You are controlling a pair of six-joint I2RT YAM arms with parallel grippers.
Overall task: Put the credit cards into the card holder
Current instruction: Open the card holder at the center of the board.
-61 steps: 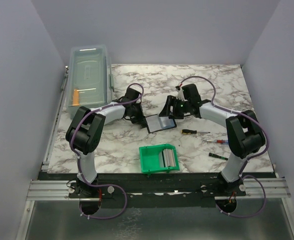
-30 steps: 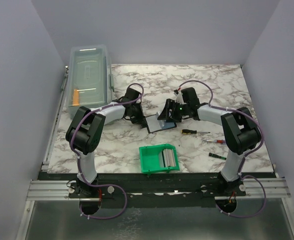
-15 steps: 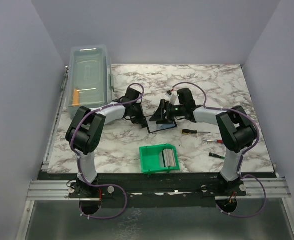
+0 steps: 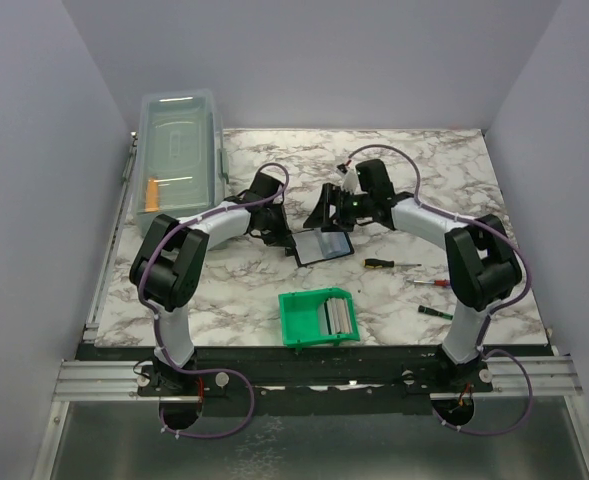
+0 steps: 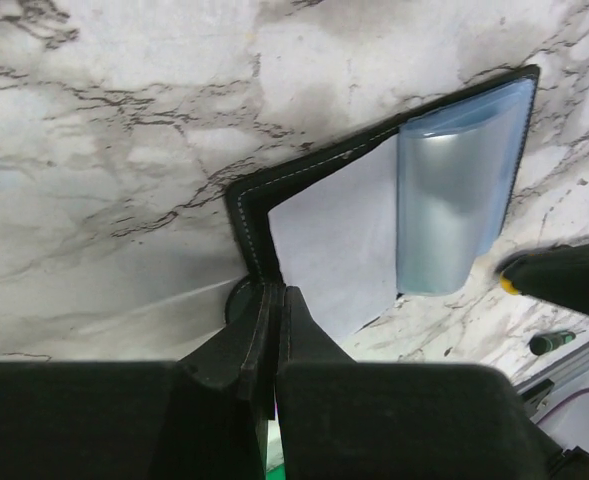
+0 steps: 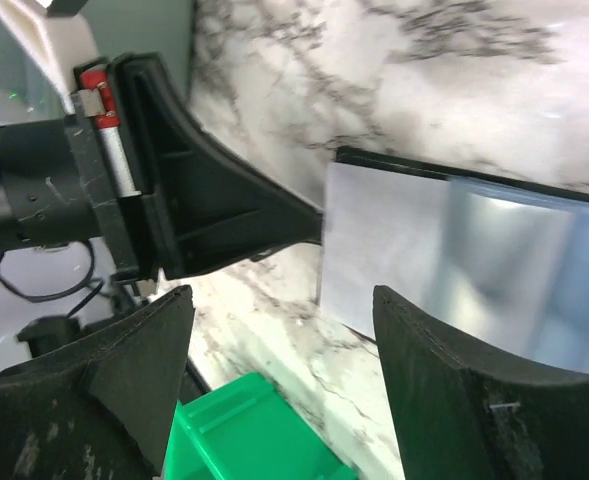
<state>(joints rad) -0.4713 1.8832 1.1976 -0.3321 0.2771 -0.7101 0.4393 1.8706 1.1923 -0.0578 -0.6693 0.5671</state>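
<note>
Right gripper (image 6: 282, 310) has backed off toward 12 o'clock, jaws wide, empty. Card holder (image 5: 374, 230) lies open, left gripper (image 5: 274, 295) jaws clamped on its corner: seemingly ready for credit cards (image 4: 338, 316).

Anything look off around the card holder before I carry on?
Nothing stands out. The card holder lies open and flat, the left gripper shut on its edge, the right gripper open and empty close by. The credit cards sit in the green bin; nothing looks spilled or damaged.
</note>
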